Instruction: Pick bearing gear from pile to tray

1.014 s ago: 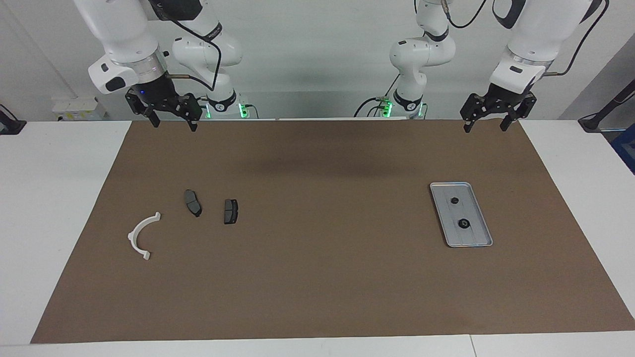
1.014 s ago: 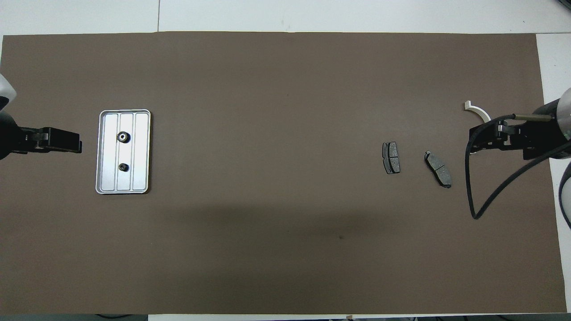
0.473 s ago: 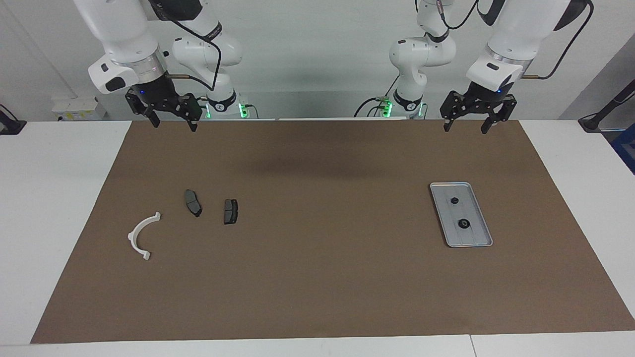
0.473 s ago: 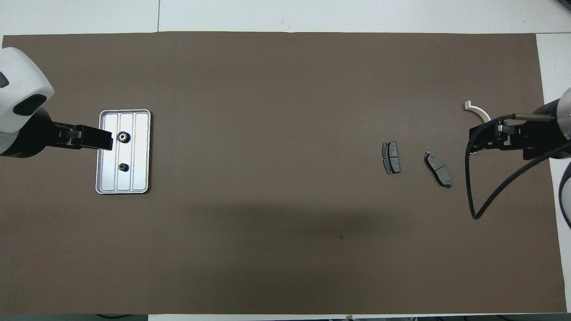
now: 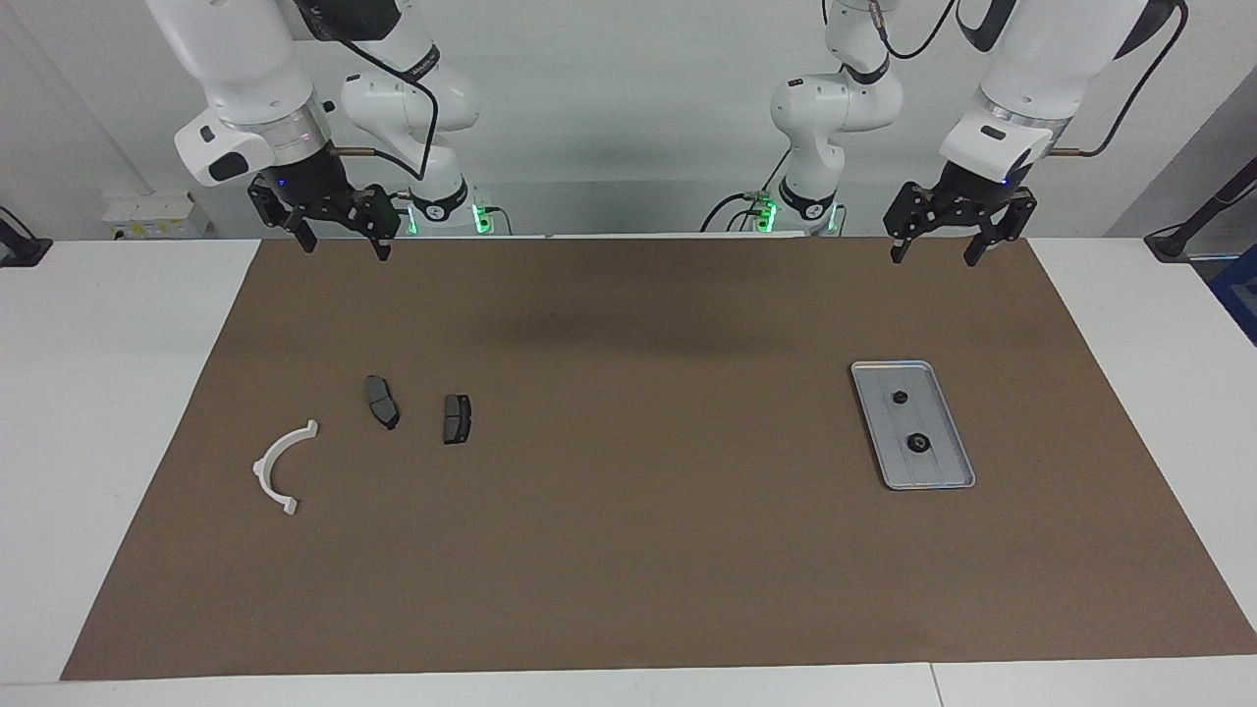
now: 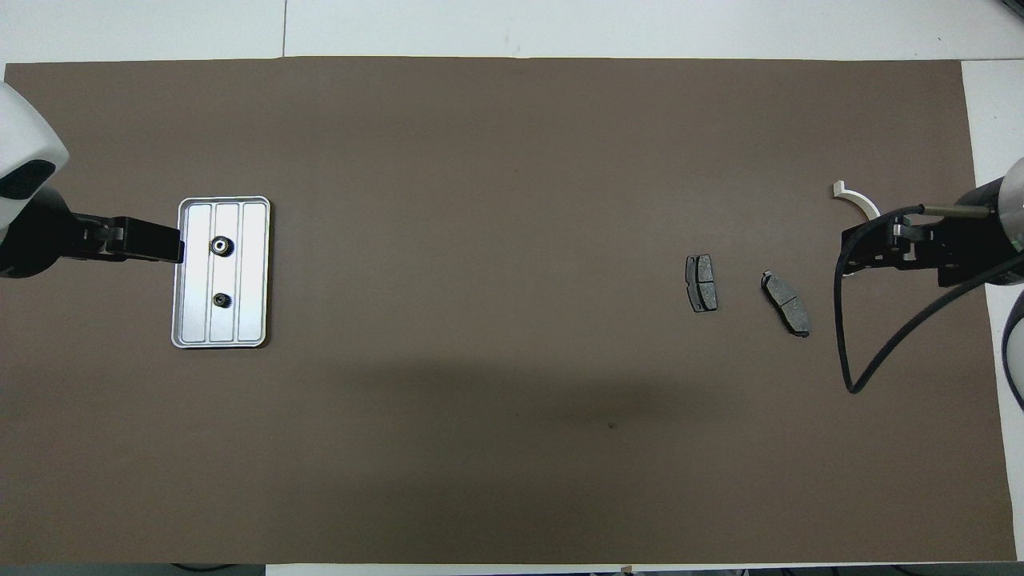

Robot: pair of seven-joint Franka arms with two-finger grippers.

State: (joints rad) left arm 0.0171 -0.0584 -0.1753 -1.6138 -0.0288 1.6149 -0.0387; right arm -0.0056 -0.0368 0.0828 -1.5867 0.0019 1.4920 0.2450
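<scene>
Left gripper seen up in the air over the mat edge by the robots' end, jaws spread wide and holding nothing; swung a little toward the middle of the table half a second back, then drawn outward again. Right gripper parked high at its own end, likewise wide open and empty, waiting unmoved. Tray lying toward the left arm's end, carrying two bearing gears, one nearer the robots than the other. White bracket and two dark plates left toward the right arm's end, no gear visible among them. Judged finished or nearly so, left arm merely settling
</scene>
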